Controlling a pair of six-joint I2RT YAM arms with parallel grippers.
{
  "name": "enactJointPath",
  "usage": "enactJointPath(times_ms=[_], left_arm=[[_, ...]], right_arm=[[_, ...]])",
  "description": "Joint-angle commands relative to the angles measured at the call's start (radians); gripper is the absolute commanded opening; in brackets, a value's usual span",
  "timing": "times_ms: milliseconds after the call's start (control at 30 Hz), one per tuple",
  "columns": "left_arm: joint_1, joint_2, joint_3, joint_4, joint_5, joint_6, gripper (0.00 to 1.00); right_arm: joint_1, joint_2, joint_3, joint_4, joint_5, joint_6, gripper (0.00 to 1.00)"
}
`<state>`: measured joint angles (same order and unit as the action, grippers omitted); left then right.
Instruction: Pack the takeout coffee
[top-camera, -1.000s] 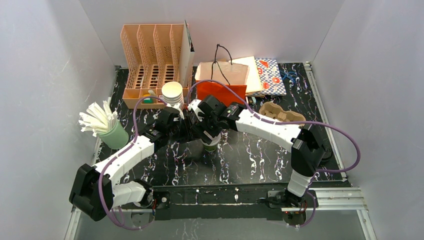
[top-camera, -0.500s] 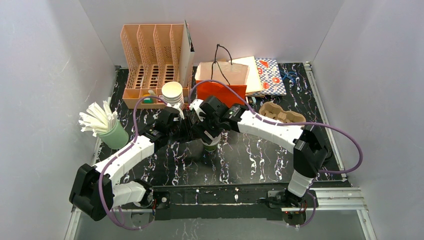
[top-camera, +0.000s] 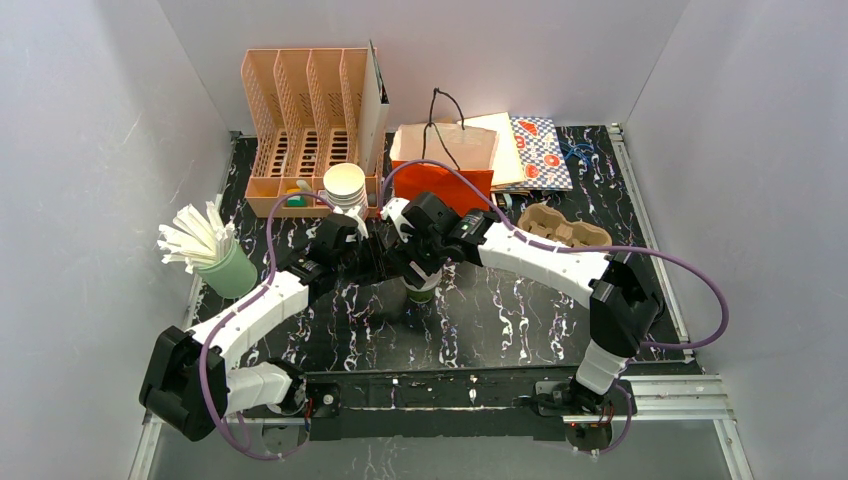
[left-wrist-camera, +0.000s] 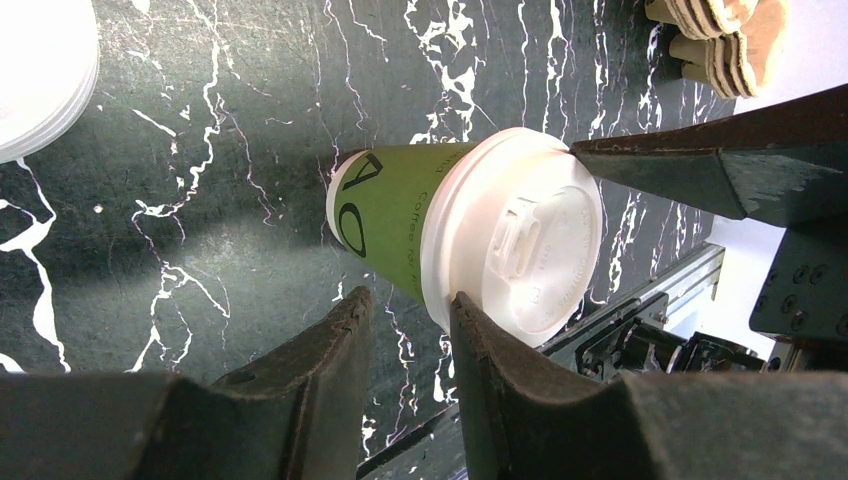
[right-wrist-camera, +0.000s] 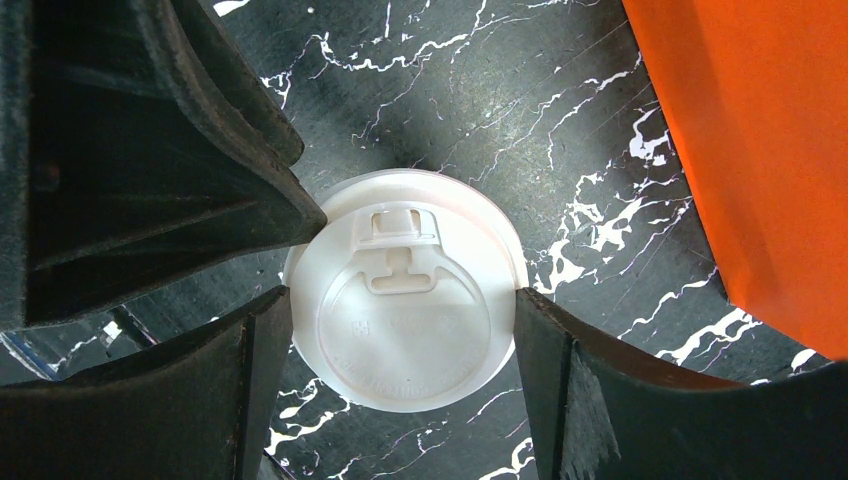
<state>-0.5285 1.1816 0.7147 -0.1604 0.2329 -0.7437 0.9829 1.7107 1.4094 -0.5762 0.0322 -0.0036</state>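
Right now I see the small green paper cup (left-wrist-camera: 385, 215) standing up near the middle of the black table with white marble lines (top-camera: 500, 310). It has a round white plastic lid (left-wrist-camera: 520, 240) on top. My right gripper (right-wrist-camera: 402, 305) hangs right over the cup. Its two fingers sit one on each side of the lid, and both touch the rim, so it is squeezing the lid. My left gripper (left-wrist-camera: 408, 300) reaches in from the left side. Its two fingers are a little way apart, and I can see bare table in the gap, so it holds nothing. One of its fingertips (left-wrist-camera: 462, 305) touches the edge of the lid. An orange paper bag (top-camera: 442, 182) stands just on the far side of the cup. A brown cardboard cup tray (top-camera: 560, 225) lies to the far right of the cup, well apart from it. A stack of white cups (top-camera: 345, 183) stands to the far left, near my left arm.
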Motion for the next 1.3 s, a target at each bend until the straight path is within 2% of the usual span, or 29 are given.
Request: enactJointPath(times_ms=[0, 300, 467, 533, 567, 867, 1033, 1100, 1267], left_arm=[[-0.005, 0.037, -0.039, -0.023, -0.004, 0.015, 0.33], [-0.005, 0.045, -0.043, -0.05, -0.029, 0.029, 0.33], [-0.005, 0.042, 0.018, -0.086, -0.052, 0.046, 0.33], [-0.005, 0.044, 0.049, -0.107, -0.065, 0.056, 0.34], [-0.005, 0.044, 0.068, -0.118, -0.071, 0.065, 0.35], [-0.005, 0.056, 0.186, -0.177, -0.098, 0.1, 0.4], [-0.005, 0.043, 0.202, -0.185, -0.097, 0.103, 0.42], [-0.005, 0.031, 0.198, -0.186, -0.084, 0.1, 0.42], [-0.013, -0.034, 0.157, -0.152, -0.04, 0.086, 0.38]], right_arm=[[0.007, 0.068, -0.035, -0.12, -0.074, 0.037, 0.76], [0.011, 0.084, 0.016, -0.195, -0.05, 0.08, 0.77], [0.018, 0.063, 0.118, -0.222, 0.004, 0.168, 0.87], [0.021, 0.07, 0.168, -0.248, 0.034, 0.21, 0.92], [0.024, 0.074, 0.191, -0.264, 0.042, 0.221, 0.98], [0.026, 0.066, 0.321, -0.294, 0.105, 0.252, 0.98], [0.026, 0.038, 0.302, -0.309, 0.151, 0.284, 0.98], [0.023, 0.01, 0.274, -0.297, 0.188, 0.302, 0.97], [-0.039, -0.123, 0.111, -0.176, 0.136, 0.357, 0.67]])
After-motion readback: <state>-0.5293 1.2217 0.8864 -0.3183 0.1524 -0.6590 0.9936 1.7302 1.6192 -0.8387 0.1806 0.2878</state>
